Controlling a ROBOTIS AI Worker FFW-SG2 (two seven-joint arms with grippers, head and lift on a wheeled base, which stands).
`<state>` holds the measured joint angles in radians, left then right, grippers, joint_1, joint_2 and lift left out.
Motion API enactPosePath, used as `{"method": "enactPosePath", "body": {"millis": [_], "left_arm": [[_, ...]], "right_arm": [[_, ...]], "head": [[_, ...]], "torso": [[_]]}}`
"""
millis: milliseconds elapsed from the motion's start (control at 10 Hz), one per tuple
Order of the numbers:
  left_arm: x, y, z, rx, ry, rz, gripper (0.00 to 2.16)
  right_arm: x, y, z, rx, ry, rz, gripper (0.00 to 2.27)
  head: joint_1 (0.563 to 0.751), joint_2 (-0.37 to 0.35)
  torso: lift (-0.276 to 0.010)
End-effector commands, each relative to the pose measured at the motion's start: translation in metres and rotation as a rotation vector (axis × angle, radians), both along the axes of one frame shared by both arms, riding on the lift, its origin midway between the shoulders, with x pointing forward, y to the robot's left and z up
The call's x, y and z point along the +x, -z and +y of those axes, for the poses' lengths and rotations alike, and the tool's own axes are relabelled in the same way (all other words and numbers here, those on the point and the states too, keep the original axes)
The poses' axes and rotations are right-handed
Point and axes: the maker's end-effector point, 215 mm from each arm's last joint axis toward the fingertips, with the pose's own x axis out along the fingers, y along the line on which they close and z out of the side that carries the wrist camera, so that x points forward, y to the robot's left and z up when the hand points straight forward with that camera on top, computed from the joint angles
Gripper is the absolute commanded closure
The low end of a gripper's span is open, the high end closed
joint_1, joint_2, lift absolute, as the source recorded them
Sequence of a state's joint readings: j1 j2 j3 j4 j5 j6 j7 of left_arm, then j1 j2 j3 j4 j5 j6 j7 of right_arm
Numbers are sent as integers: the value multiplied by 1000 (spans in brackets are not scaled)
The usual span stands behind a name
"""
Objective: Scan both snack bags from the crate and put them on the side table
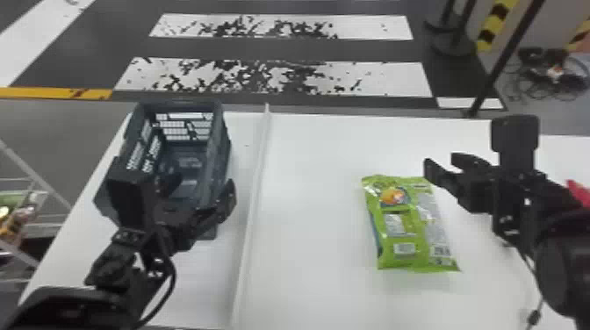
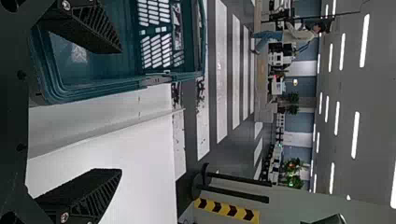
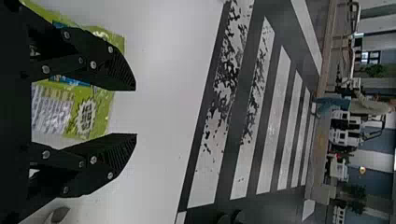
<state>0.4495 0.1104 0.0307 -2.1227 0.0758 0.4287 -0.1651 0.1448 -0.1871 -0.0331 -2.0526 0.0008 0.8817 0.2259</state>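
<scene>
The left gripper (image 1: 202, 186) covers part of the near end of the dark blue crate (image 1: 221, 153), so some of the crate's inside is hard to make out, and its rim is cut off in the left wrist view. The right arm (image 1: 564, 263) covers most of a red thing (image 1: 580, 192) at the head view's right edge; what it is, I cannot tell. In the right wrist view the right gripper (image 1: 441, 162) hides part of the green snack bag (image 1: 401, 224), and a grey rounded thing (image 3: 57, 215) is too cut off to identify.

The left arm (image 1: 66, 307) comes in from the bottom left corner and angles forward, its gripper over the crate's near end. Its jaws are released, standing wide apart with nothing between them. The right arm enters from the right edge and points leftward and a little forward, its gripper near the green snack bag's far right corner. Its jaws are released too, with a clear gap between the tips.

The green snack bag lies flat on the white bench (image 1: 307, 149), well to the right of the thin raised strip (image 1: 250, 219); the crate stands upright to the strip's left
</scene>
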Motion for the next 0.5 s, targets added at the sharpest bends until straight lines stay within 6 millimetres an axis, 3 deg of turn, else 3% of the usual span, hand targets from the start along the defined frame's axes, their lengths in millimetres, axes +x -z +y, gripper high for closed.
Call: {"method": "enactPosePath", "body": {"millis": [0,200,400], "left_arm": [[3,-2,-1,-3,1,-5,87],[2,0,-2,-5,1,-1,87],[2,1,-4,-6,4,0,87]], "right_arm": [[-7,7,-63,-9,98,22,33],[-17,29,-112,-30,158,68,43],[-27,59,-135,-59,169,114,46]], "head": [[695,-25],[695,-128],[695,-179]], "torso": [[-87],[-87],[-87]]}}
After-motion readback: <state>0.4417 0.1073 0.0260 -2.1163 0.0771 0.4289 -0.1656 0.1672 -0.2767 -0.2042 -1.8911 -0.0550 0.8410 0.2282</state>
